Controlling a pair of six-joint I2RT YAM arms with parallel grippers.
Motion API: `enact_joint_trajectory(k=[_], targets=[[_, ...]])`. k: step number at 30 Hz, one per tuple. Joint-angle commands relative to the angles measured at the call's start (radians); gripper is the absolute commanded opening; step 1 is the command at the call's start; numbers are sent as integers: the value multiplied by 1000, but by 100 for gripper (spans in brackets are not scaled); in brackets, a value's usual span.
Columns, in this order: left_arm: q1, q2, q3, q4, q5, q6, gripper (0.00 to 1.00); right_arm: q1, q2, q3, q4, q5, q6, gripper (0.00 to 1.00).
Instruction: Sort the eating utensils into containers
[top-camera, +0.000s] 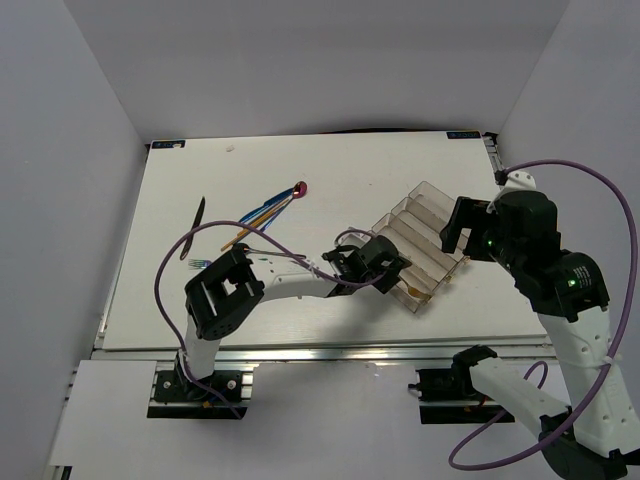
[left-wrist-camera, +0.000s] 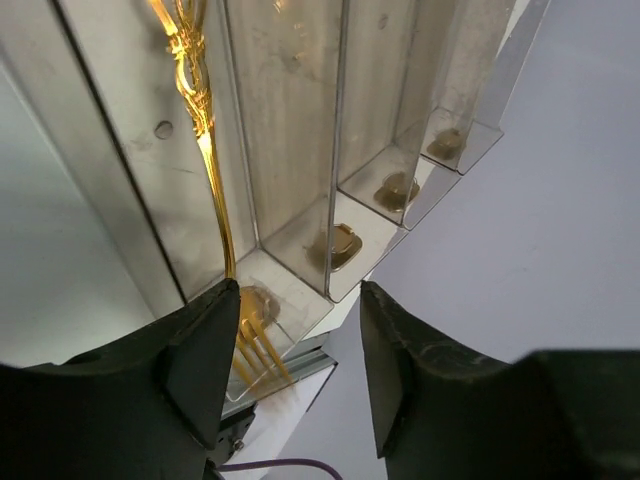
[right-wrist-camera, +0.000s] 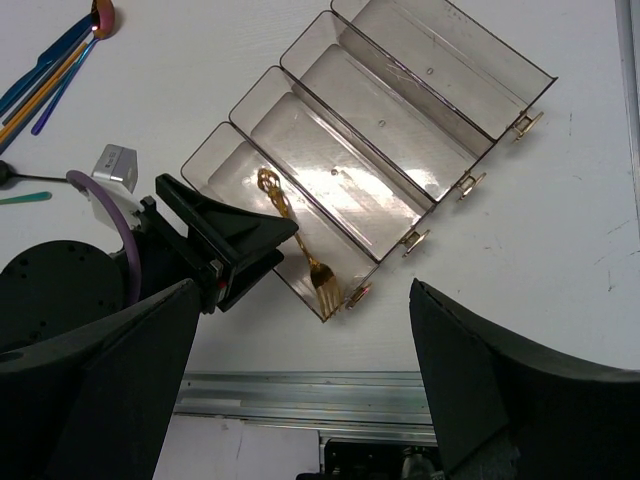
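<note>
Sort just begun: 1 piece in, rest out.
Worktop: tray at right, 3 of 4 slots unfilled; L claw & R claw both spread, empty; loose utensils far left; gold fork in slot nearest L arm.

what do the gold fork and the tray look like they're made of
Fork: looks like polished metal with a gold finish, given its bright mirror-like glints; gold-coated plastic can't be ruled out. Tray: clear smoky plastic, since the white table shows through its thin glossy walls.
</note>
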Motion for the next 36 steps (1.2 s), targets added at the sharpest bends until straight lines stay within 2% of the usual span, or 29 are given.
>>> enact_joint_trajectory(k=[1,6,9,10,11,12,14,15,17,18,21,26,29,33,34,36], targets=[[-6,-61,34,-41,-31,-2,64,1,-12,21,10,-1,-9,89],[-6,-72,62,-101,-26,-5,71,2,-8,27,16,-15,-8,89],[1,-114,100,-231,-98,56,85,2,0,36,21,-24,-12,89],[7,-130,118,-291,-129,79,96,1,3,39,24,-28,-14,89],[20,-172,137,-367,-161,111,98,2,3,44,24,-30,-14,89],[52,-198,153,-514,-222,117,98,2,6,45,24,-33,-15,89],[102,-289,143,-651,-273,117,98,4,6,44,27,-36,-14,89],[171,-319,122,-792,-291,111,98,4,11,42,26,-35,-14,89],[249,-395,100,-930,-346,78,98,2,19,42,17,-27,-11,89],[333,-416,86,-1060,-360,67,98,2,23,42,15,-22,-8,89],[501,-468,46,-1224,-391,41,98,4,45,47,12,-21,-8,89],[647,-517,-15,-1244,-448,44,94,2,63,39,27,-53,-6,89],[782,-500,-43,-1178,-394,115,92,2,74,27,30,-77,-3,89],[863,-356,23,-1184,-308,200,92,2,77,18,35,-91,-5,89],[876,-271,52,-1216,-295,202,89,4,77,18,33,-93,-5,89],[891,-197,127,-1296,-298,206,83,2,80,21,36,-93,-6,89]])
